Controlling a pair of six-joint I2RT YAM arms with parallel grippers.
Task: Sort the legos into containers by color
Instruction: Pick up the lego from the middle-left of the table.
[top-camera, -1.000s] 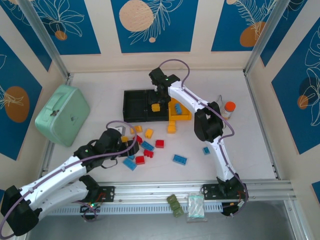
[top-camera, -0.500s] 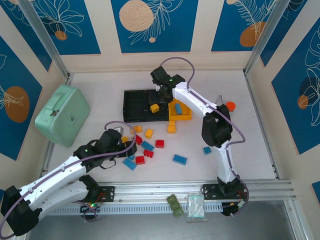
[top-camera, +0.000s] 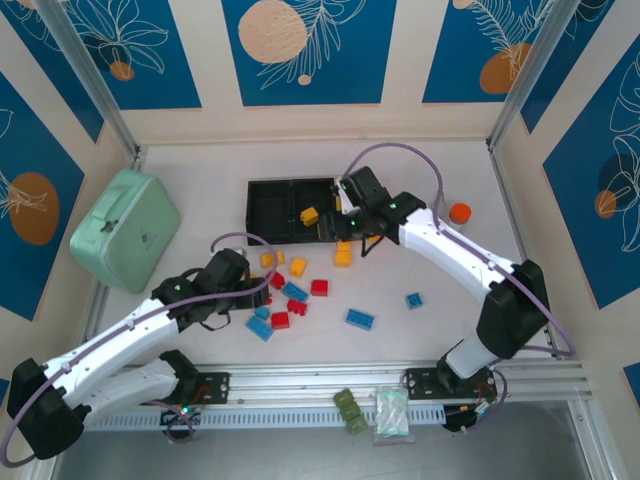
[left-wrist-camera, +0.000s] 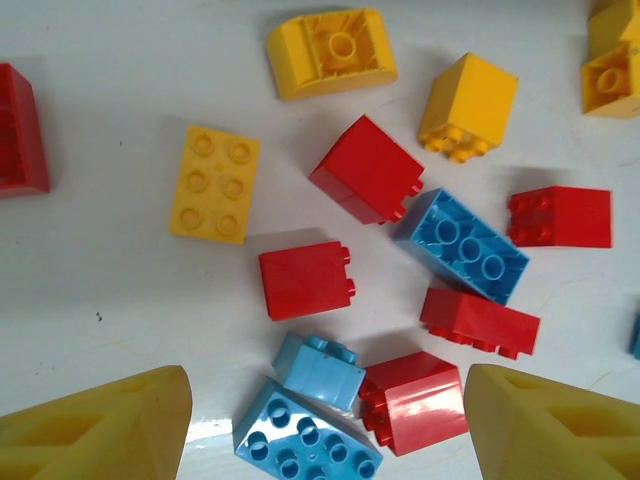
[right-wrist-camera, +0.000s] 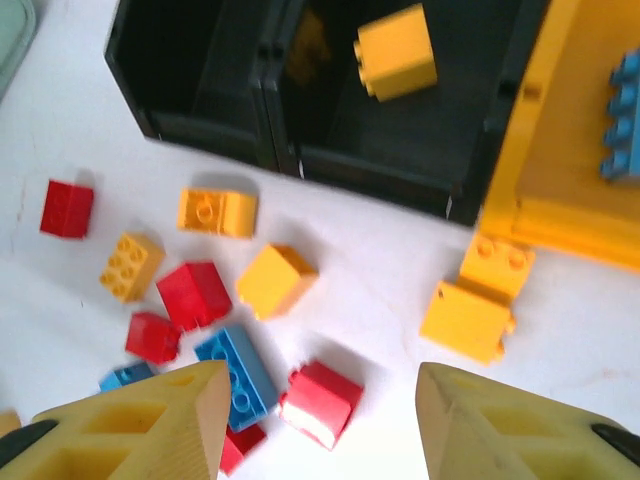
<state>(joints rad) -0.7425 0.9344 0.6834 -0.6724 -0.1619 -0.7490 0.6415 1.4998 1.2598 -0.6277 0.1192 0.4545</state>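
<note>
**Left arm closest to the loose pile**

From above: left gripper (top-camera: 262, 295) right at the scattered bricks (top-camera: 320, 287), right gripper (top-camera: 352, 225) up beside the bins (top-camera: 270, 210).

Left wrist: fingers wide apart, empty, small blue brick (left-wrist-camera: 320, 365) between them, long axis roughly finger to finger.

Right wrist: parted, holding nothing, yellow brick (right-wrist-camera: 395, 52) lying in a black bin (right-wrist-camera: 420, 135)

top external: high, rear, looking down | 2 wrists: close, downward — share legos (top-camera: 294, 291)

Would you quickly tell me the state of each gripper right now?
Left gripper: open, holding nothing.
Right gripper: open, holding nothing.
</note>
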